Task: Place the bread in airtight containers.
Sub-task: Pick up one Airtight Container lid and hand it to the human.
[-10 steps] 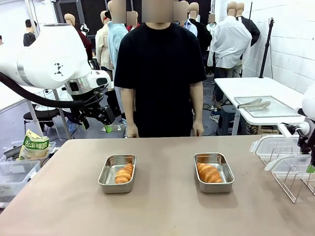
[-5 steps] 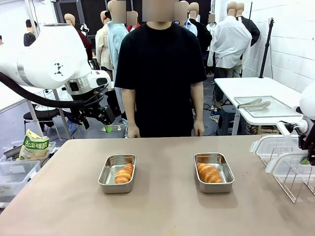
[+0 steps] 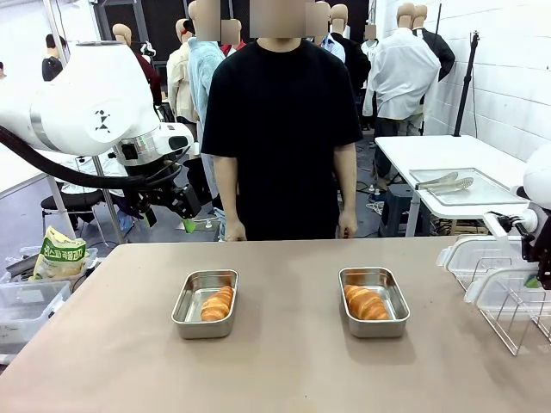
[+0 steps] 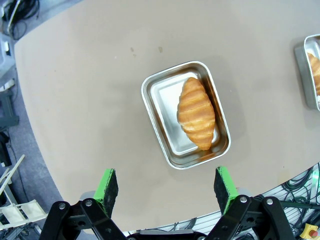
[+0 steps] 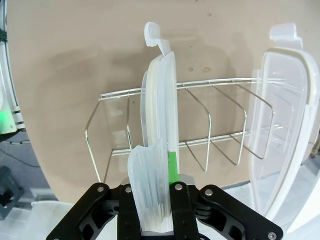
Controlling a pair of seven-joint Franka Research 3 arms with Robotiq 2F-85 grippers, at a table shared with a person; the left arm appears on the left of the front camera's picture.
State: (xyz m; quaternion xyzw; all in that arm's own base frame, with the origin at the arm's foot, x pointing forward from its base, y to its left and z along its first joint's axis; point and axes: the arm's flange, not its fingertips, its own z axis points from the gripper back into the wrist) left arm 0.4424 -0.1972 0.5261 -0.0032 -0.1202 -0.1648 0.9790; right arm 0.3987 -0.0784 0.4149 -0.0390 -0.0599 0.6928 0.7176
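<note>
Steel tins on a brown table, front view: L tin and R tin sit well apart, both uncovered, one roll in each. L roll lies diagonally, nearer its tin's right wall. R roll lies toward its tin's left side. A person in a black T-shirt stands at the far edge, arms down.

L gripper hangs above the far-left corner, off the table, jaws wide apart, holding nothing. In the L wrist view, the L gripper looks down on the L tin w/ the L roll inside. The tin shows beyond the green pads, not touching them. Part of the R tin shows at the picture's edge.

R gripper, R wrist view: jaws clamped on the edge of a clear lid w/ white rim, standing on edge among the wires of a rack. A 2nd lid stands farther along the rack. In the front view, the R gripper is at the table's right edge.
</note>
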